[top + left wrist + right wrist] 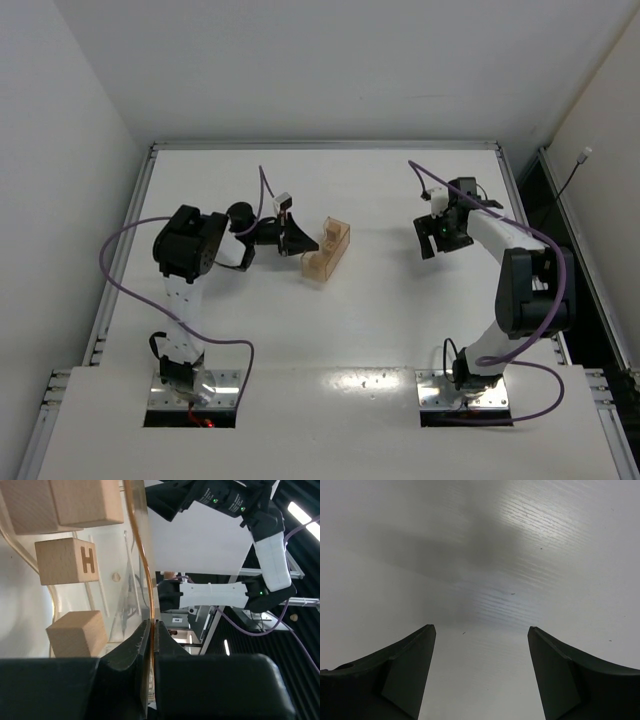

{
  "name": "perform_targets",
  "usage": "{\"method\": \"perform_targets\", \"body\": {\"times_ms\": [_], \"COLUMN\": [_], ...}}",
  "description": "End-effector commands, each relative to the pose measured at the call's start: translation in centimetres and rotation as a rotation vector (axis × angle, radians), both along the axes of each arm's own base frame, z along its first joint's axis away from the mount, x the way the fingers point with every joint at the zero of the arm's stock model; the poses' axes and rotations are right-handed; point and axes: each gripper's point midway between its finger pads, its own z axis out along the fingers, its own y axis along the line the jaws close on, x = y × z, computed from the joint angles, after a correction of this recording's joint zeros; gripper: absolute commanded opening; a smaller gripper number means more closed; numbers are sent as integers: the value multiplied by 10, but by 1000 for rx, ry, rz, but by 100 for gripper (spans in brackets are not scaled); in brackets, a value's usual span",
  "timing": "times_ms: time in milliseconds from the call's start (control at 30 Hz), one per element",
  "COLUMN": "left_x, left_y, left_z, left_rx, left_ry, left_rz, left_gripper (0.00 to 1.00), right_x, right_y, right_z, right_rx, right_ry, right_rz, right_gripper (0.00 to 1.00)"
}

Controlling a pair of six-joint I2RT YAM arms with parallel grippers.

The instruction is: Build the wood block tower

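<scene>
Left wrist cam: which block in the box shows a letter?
The middle block in the box, bearing a dark H. The near block, by the left gripper, and the farthest ones show plain faces.

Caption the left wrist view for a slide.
Left gripper pinches the clear box by its wall; wooden blocks sit inside, one marked H.

Visible are four wood blocks [67, 560], one clear box [312, 268], one left arm [185, 250], one right arm [520, 285] and one table [380, 330].

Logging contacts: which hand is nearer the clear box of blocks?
Left. The left hand grips the box by its wall; the right hand hovers open over the table, far to its right.
</scene>
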Motion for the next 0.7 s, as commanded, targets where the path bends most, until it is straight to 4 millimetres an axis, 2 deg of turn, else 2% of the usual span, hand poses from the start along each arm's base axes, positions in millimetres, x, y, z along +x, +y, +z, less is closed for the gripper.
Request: {"method": "perform_targets", "body": {"times_ms": [0,33,67,167,200,233,267,300,333,367,400,433,467,533,667], "left_x": [0,-4,-10,-44,-50,-52,-52,-44,-33,-28,-23,-33,-28,-22,-34], "left_y": [0,2,3,4,1,-1,-1,-4,-7,-8,-10,-11,-13,-15,-26], "left_z": [35,59,99,157,161,158,141,122,94,74,46,55,53,68,96], "left_rx": [-48,-85,-134,-220,-229,-234,-211,-186,-133,-113,-104,-157,-159,-175,-207], "left_ry": [-284,-356,-461,-623,-626,-643,-597,-608,-488,-443,-390,-401,-370,-420,-501], "left_rz": [-4,-6,-11,-65,-67,-64,-58,-30,-24,-23,-40,-79,-83,-85,-123], "left_gripper": [0,0,0,0,0,0,0,0,0,0,0,0,0,0,0], "right_x": [15,15,15,11,12,9,11,11,11,10,14,14,14,14,10], "right_y": [1,1,1,6,6,6,6,6,6,6,6,6,6,6,6], "right_z": [17,17,17,12,15,13,13,13,13,11,12,12,12,12,11], "right_rx": [-6,-6,-6,2,2,2,2,2,2,2,2,2,2,2,2], "right_ry": [-59,-59,-59,-49,-59,-50,-59,-59,-59,-46,-49,-49,-49,-49,-46], "right_rz": [10,10,10,23,23,23,23,23,23,23,23,23,23,23,23], "right_gripper": [71,71,71,71,71,71,71,71,71,71,71,71,71,71,71]}}
